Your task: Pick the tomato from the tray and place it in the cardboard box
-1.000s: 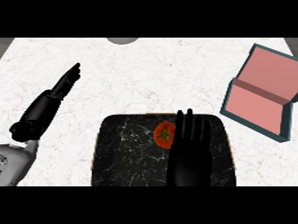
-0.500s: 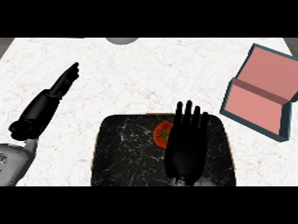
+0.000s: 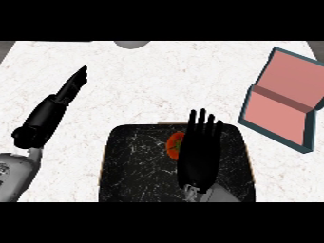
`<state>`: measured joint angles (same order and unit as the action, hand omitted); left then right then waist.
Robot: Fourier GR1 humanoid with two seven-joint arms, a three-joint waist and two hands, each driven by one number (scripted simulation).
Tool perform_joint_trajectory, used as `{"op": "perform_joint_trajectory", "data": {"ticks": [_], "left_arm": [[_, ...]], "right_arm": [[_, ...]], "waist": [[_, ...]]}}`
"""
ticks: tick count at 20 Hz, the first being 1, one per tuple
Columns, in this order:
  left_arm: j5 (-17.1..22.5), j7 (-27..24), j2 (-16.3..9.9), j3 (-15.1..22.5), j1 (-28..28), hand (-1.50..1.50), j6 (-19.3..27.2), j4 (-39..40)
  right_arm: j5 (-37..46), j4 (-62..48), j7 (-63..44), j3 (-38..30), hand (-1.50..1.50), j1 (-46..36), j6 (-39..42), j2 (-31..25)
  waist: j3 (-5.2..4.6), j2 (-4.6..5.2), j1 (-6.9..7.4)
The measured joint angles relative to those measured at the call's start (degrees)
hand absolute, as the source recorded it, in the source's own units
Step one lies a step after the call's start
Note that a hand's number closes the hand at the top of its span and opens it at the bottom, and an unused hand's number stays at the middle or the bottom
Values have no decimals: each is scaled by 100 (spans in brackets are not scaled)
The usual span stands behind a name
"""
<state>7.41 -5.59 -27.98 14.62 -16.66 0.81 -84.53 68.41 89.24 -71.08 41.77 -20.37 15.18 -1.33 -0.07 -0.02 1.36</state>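
The black right hand [image 3: 201, 147] now sits a little farther from the robot over the dark marbled square tray [image 3: 133, 166] than it did a second ago: its fingertips have moved toward the tray's far rim, and the palm has slid across so that it hides the right part of the small round red tomato [image 3: 173, 144]. The fingers are straight and spread, curled round nothing. The tomato lies in the far half of the tray, just left of that hand and partly under it, not yet lifted.

I judge this shift as the hand lining up over the fruit for a grasp; the pick itself is not yet made, so the task is at an early stage.

The open cardboard box with pink inside and teal outer walls [image 3: 288, 102] stands to the right of the tray and farther from the robot, apart from it.

The black left hand [image 3: 71, 88] rests on the white speckled counter [image 3: 164, 80], well to the left of the tray, fingers straight, unchanged in place.
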Motion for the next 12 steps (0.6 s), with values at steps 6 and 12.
{"op": "perform_joint_trajectory", "data": {"ticks": [6, 12], "left_arm": [[17, -46, -30, -107, 34, 0, -106, 18], [-80, -61, 60, -79, 166, 0, -48, -116]], "right_arm": [[-194, -346, -11, -75, -150, -174, -161, -1], [-169, -693, -36, -211, -150, -190, -325, 1]], "waist": [[1, 1, -13], [2, -6, -17]]}}
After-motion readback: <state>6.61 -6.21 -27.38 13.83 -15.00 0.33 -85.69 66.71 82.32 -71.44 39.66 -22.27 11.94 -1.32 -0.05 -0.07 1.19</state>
